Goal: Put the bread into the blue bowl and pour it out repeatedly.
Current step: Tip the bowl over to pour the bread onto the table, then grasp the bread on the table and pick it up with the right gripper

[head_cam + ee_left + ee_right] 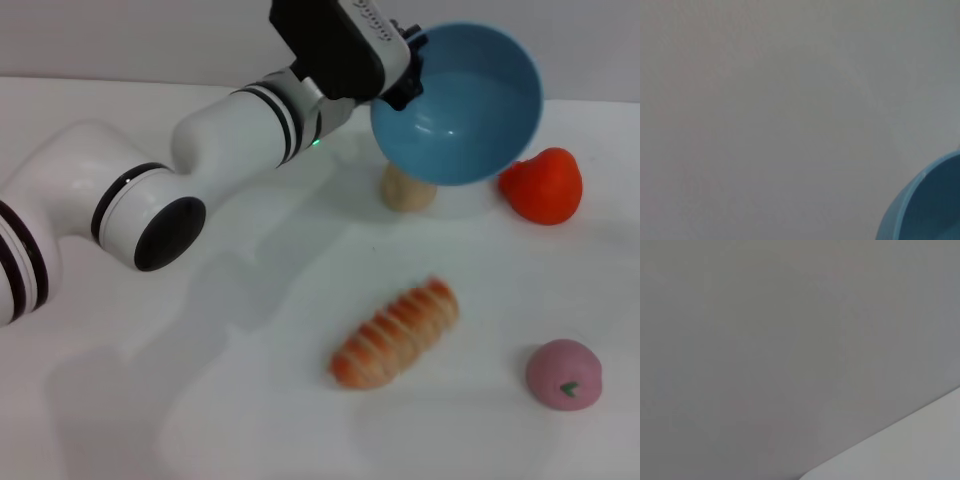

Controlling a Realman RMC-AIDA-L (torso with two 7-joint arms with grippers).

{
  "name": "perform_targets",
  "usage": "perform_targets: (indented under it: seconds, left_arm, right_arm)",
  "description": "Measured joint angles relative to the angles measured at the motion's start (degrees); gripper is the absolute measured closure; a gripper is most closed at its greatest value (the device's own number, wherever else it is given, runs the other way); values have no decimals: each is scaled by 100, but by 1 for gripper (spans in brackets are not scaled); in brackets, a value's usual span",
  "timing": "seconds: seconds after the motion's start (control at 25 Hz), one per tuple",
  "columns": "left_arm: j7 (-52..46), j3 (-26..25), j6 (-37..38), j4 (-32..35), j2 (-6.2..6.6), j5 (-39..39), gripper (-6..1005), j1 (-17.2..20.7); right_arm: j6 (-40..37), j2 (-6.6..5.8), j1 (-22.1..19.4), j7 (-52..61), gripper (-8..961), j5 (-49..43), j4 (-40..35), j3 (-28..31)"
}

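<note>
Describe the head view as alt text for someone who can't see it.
The left gripper holds the blue bowl tipped and empty above a white table. The bread lies on the table nearer the camera, among a red toy, pink ball and beige lump.

One blue bowl (470, 110) (tipped on its side), one striped bread (395, 333), one beige lump (408, 190), one red toy fruit (543, 185), one pink toy fruit (565, 374), one white worktop (200, 400)

Left pincer (412, 62) masked by its own black housing and the blue bowl (462, 105); fingers not made out. Beige lump (408, 188) half covered by that bowl. In the left wrist view, only a corner of the bowl (927, 207), cut by the edge. Right wrist view nearly blank, only a sliver of worktop (910, 450).
</note>
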Motion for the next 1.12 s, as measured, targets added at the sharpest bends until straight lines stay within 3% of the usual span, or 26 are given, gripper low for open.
perform_targets:
  seconds: [0.36,0.52,0.6,0.8,1.12]
  left_arm:
    - [-26,-7,500,-303,-2,-16,1000,5]
    - [-42,-123,427,-371,1,-530,1000,8]
    - [-79,-360,178,-389,23,-1242,1000,1]
    - [-210,-924,-481,-357,56,-1746,999,13]
    - [-256,-1344,-1211,-321,70,-1836,999,94]
  right_arm:
    - [16,3,44,0,543,0,-76,12]
    - [17,-2,101,-10,543,0,-152,7]
    - [95,-4,149,-308,543,9,-222,15]
    - [395,-6,282,-1023,543,268,-420,21]
    - [801,-40,450,-1389,543,53,-472,-63]
